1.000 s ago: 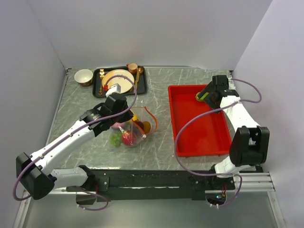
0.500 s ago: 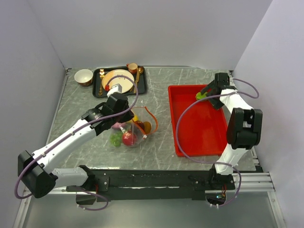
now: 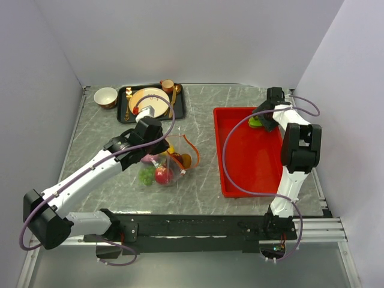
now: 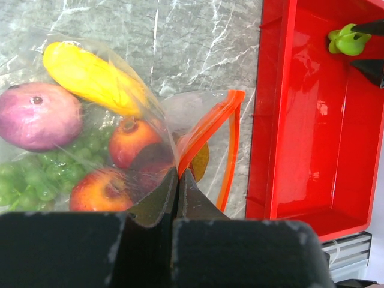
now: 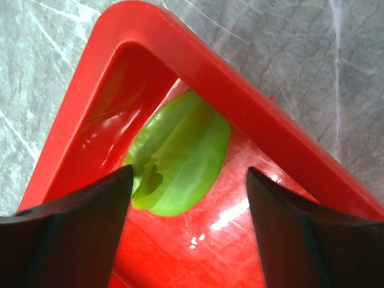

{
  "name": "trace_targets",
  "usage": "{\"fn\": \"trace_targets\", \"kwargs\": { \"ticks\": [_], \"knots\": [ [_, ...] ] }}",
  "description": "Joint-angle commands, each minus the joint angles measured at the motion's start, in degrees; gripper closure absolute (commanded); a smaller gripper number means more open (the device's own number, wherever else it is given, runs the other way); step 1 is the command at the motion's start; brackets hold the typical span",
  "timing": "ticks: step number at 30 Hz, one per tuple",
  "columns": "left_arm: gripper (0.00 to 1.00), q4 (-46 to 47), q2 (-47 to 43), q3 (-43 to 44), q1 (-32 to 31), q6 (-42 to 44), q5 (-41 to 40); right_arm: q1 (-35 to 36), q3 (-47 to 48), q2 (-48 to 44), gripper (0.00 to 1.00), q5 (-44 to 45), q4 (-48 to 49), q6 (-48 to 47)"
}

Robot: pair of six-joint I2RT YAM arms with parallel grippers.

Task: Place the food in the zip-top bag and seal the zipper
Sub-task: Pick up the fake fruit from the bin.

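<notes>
The clear zip-top bag (image 3: 170, 161) lies on the table left of the red tray. It holds a yellow oblong (image 4: 90, 75), a pink-purple piece (image 4: 36, 114), green grapes (image 4: 30, 174), red round fruits (image 4: 129, 141) and a brownish-orange piece (image 4: 200, 161). My left gripper (image 4: 177, 179) is shut on the bag's rim by the orange-red zipper (image 4: 207, 129), holding the mouth raised. A green piece (image 5: 180, 156) lies in the red tray's far corner; it also shows in the top view (image 3: 255, 122). My right gripper (image 5: 189, 186) is open, its fingers on either side of the green piece, just above the tray floor.
The red tray (image 3: 252, 174) fills the right side, close to the right wall. A black tray (image 3: 180, 108) at the back left carries a cream plate (image 3: 149, 102) and a cup (image 3: 167, 86). A small bowl (image 3: 105, 96) stands beside it.
My right arm has folded back and its gripper has moved to the tray's far corner, over the green piece. My left gripper and the bag have stayed put.
</notes>
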Motion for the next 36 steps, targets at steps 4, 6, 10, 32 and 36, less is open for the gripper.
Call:
{"fn": "trace_targets", "kwargs": {
  "ticks": [4,6,10,32,36],
  "knots": [
    [0.99,1.5,1.6,2.8,0.3,0.8,1.4,-0.3,-3.7,-2.9,0.46,-0.1,2.8,-0.5],
    [0.99,1.3,1.5,2.8,0.3,0.8,1.3,-0.3,-5.4,-3.8,0.55,0.0,3.4,-1.4],
    [0.99,1.4,0.5,2.1,0.3,0.4,0.9,0.0,-7.9,-6.4,0.68,-0.1,3.4,-3.3],
    [0.99,2.1,0.5,1.3,0.3,0.3,2.3,12.8,-30.6,-35.2,0.79,-10.2,7.0,-10.1],
    [0.99,2.8,0.1,0.5,0.3,0.2,2.7,15.7,-32.2,-43.6,0.78,-11.7,5.2,-10.5]
  ]
}}
